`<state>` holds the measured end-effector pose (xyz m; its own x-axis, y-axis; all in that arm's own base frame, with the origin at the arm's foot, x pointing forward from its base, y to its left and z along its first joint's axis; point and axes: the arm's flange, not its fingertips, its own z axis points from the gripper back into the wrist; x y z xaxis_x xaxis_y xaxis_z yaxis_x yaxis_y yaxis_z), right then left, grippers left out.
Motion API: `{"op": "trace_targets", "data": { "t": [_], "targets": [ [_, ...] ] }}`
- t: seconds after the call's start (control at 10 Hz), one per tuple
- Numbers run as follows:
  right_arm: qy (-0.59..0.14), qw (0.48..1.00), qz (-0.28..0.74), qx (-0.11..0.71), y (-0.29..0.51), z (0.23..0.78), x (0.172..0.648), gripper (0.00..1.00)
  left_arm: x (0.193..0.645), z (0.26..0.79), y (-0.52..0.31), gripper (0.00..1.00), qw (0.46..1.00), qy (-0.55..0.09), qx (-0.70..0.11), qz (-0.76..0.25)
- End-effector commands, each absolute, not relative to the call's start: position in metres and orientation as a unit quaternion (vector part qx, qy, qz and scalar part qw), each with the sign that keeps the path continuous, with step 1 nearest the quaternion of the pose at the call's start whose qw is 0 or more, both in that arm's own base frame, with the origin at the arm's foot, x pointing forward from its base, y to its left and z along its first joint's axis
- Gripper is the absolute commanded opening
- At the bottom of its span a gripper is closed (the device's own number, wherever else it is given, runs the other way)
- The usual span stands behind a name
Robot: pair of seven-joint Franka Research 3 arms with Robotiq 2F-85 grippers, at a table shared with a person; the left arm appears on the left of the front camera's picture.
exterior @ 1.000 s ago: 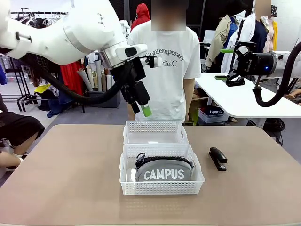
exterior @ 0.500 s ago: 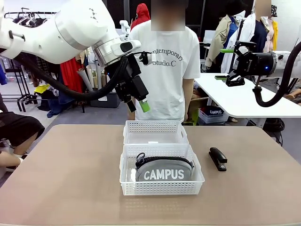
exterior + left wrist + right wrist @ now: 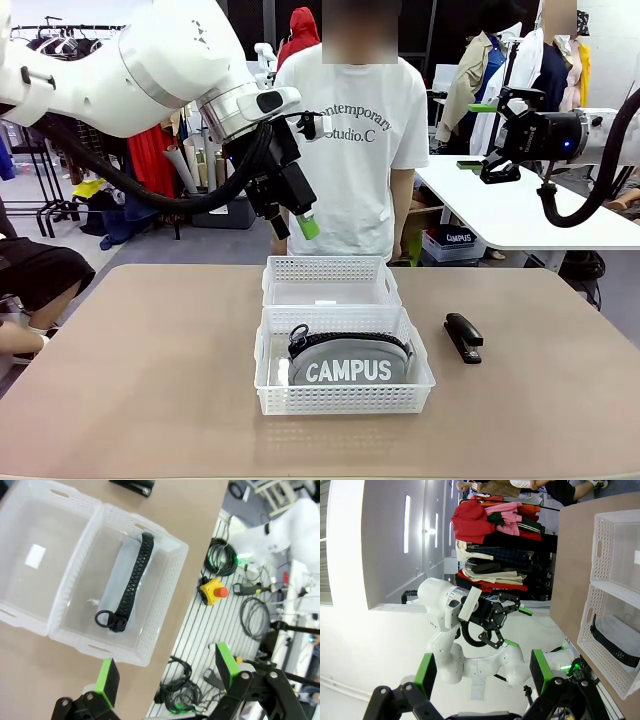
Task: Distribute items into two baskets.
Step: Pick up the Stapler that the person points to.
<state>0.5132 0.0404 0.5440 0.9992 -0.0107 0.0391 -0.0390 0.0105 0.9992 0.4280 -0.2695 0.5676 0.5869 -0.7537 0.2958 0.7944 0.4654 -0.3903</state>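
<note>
Front view: pouch (image 3: 348,362) in near basket (image 3: 345,400), label (image 3: 328,301) in far basket (image 3: 330,268).

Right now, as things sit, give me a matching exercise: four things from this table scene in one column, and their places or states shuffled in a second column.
Column one
1. grey pouch
2. black stapler
3. far basket
4. left gripper

Column two
A. on the bare table, right of the baskets
B. holding just a white label on its base
C. high above the table, open
D. lying in the near basket

Pairs: 1-D, 2-A, 3-B, 4-C
</note>
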Motion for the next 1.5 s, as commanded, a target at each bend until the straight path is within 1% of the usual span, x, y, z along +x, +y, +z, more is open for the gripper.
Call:
{"op": "trace_targets", "data": {
  "t": [0.0, 0.1, 0.3, 0.4, 0.6, 0.7, 0.8, 1.0, 1.2, 1.3, 1.4],
  "targets": [
    [-0.019, 0.711, 0.011, 0.703, 0.040, 0.546, 0.513, 1.00, 0.437, 0.579, -0.232, 1.00, 0.881, -0.053, -0.301, -0.363],
    [-0.019, 0.711, 0.011, 0.703, 0.040, 0.546, 0.513, 1.00, 0.439, 0.587, -0.209, 1.00, 0.884, -0.061, -0.341, -0.315],
    [-0.019, 0.711, 0.011, 0.703, 0.040, 0.546, 0.513, 1.00, 0.441, 0.598, -0.171, 1.00, 0.888, -0.080, -0.382, -0.245],
    [-0.019, 0.711, 0.011, 0.703, 0.040, 0.546, 0.513, 1.00, 0.443, 0.604, -0.153, 1.00, 0.874, -0.100, -0.420, -0.222],
    [-0.019, 0.711, 0.011, 0.703, 0.040, 0.546, 0.513, 1.00, 0.446, 0.608, -0.118, 1.00, 0.831, -0.144, -0.510, -0.171],
    [-0.019, 0.711, 0.011, 0.703, 0.040, 0.546, 0.513, 1.00, 0.449, 0.607, -0.102, 1.00, 0.815, -0.148, -0.542, -0.144],
    [-0.019, 0.711, 0.011, 0.703, 0.040, 0.546, 0.513, 1.00, 0.450, 0.604, -0.085, 1.00, 0.811, -0.153, -0.554, -0.109],
    [-0.019, 0.711, 0.011, 0.703, 0.040, 0.546, 0.513, 1.00, 0.449, 0.595, -0.060, 1.00, 0.781, -0.140, -0.605, -0.066],
    [-0.019, 0.711, 0.011, 0.703, 0.040, 0.546, 0.513, 1.00, 0.447, 0.582, -0.059, 1.00, 0.750, -0.120, -0.648, -0.058],
    [-0.019, 0.711, 0.011, 0.703, 0.040, 0.546, 0.513, 1.00, 0.447, 0.576, -0.061, 1.00, 0.724, -0.123, -0.675, -0.065],
    [-0.019, 0.711, 0.011, 0.703, 0.040, 0.546, 0.513, 1.00, 0.449, 0.570, -0.066, 1.00, 0.712, -0.124, -0.688, -0.066]
  ]
}}
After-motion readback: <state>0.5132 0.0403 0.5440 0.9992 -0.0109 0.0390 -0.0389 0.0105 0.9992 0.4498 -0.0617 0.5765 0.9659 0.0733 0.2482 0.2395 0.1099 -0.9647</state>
